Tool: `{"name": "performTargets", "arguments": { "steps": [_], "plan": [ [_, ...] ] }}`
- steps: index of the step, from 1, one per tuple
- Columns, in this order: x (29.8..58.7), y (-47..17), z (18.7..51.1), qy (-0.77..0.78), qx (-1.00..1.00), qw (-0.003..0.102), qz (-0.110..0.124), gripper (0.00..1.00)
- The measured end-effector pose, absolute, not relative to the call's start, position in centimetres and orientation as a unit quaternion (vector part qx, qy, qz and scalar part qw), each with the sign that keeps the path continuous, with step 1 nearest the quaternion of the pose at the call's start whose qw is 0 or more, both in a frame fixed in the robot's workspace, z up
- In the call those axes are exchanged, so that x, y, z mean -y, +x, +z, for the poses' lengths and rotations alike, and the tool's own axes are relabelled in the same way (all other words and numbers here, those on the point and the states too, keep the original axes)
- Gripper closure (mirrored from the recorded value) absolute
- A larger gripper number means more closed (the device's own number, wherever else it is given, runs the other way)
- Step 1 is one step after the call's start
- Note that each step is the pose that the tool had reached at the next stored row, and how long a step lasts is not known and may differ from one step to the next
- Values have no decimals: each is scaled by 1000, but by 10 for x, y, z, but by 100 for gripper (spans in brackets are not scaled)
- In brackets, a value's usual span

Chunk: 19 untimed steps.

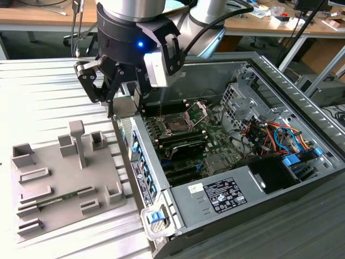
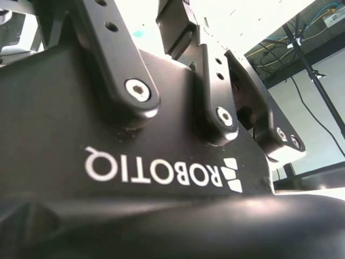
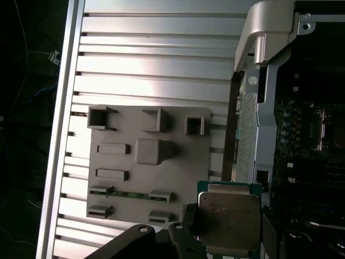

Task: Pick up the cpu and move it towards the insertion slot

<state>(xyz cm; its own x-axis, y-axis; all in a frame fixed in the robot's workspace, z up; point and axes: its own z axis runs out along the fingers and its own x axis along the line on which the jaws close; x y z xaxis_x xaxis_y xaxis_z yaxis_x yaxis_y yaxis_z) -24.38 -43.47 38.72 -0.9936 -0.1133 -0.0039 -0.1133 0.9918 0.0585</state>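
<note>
Soft light is filling the exterior view. White glare is flooding the second wrist view's background; in the first wrist view the ribbed table (image 3: 156, 86) is shining.

Ribbed metal table (image 1: 48, 91), cluttered wooden workbench (image 1: 242, 26) behind.

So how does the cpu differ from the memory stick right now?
The cpu is square with a silvery top; the memory stick is a long thin green strip. The cpu is held in the gripper, beside the case; the memory stick lies in the grey fixture. Both show green board.
</note>
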Motion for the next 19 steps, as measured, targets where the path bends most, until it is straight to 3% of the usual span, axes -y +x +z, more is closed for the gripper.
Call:
{"name": "performTargets", "arguments": {
  "steps": [19],
  "plan": [
    [435,-221,387,-57,-998,0,29,45]
  ]
}}
